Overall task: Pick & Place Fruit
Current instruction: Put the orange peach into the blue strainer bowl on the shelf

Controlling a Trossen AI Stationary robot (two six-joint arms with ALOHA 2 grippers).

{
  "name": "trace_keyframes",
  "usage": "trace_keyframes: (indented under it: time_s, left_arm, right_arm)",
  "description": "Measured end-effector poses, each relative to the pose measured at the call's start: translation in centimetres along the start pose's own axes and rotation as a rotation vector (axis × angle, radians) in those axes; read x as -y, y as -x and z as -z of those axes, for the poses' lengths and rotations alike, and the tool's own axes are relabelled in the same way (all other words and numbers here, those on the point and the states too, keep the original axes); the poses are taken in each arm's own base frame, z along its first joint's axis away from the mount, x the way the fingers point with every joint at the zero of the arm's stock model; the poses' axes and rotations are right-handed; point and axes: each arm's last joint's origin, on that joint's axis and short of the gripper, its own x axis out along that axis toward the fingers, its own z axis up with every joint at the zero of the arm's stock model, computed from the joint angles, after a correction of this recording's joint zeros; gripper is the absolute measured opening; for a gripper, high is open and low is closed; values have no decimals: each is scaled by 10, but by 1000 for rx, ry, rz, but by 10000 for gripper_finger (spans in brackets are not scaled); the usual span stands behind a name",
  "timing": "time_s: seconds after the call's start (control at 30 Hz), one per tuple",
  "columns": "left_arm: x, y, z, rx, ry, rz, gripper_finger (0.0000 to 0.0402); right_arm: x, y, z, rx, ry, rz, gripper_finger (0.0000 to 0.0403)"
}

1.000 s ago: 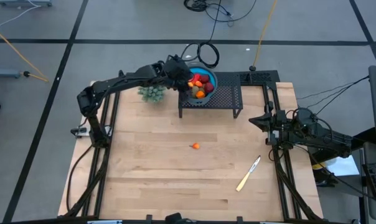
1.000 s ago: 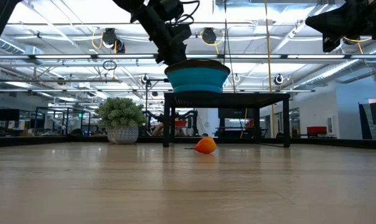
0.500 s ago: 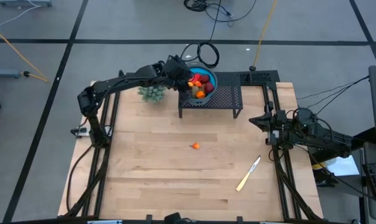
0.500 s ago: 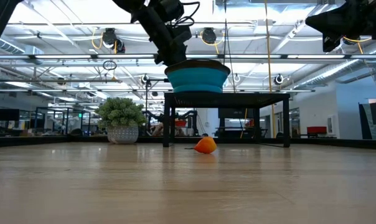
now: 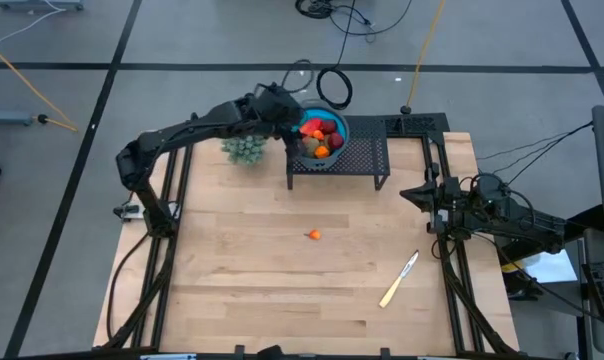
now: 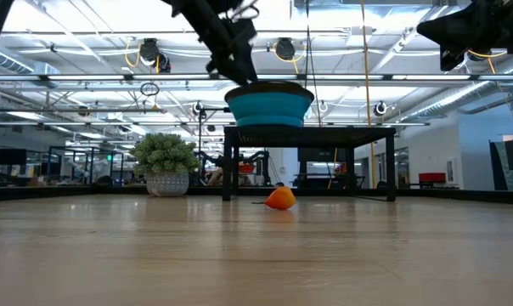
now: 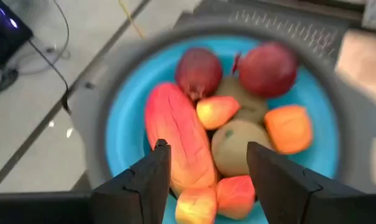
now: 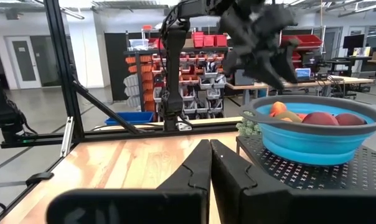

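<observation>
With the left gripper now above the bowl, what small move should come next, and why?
Probably the left gripper should lift clear of the blue bowl and head toward the orange piece lying alone on the table. Its fingers are open and empty over the fruit in the bowl, and that piece is the only fruit outside. The right gripper waits shut at the table's right edge.

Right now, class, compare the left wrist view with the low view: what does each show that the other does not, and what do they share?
Only the left wrist view shows the fruit in the bowl: a long red-yellow oblong fruit, two dark red balls, brown-olive ovals, and the left gripper open above them. Only the low view shows the small orange fruit on the wooden table, the green bushy plant and the black rack. Both show the round blue bowl.
</observation>
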Motion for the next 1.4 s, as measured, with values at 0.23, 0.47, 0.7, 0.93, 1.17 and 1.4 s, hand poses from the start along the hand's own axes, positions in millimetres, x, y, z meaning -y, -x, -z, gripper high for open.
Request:
trace_keyframes:
  time_s: [0.23,0.47,0.7,0.93,1.17,1.4]
  left_arm:
    - [9,50,-10,100,54,30,214]
    - [31,85,-12,151,46,90,214]
    - [57,95,-11,158,49,161,214]
    - [92,104,-9,163,22,253,214]
    - [142,123,-4,207,-75,388,214]
    - [184,142,7,256,-136,358,214]
  right_arm:
    - [0,0,-2,19,2,-2,0]
    - [0,0,-2,21,2,-5,0]
    - [-2,0,-2,18,3,-53,0]
    - [-3,0,-2,15,3,-115,0]
    - [-3,0,-2,15,4,-115,0]
    - [-3,0,-2,15,3,-111,0]
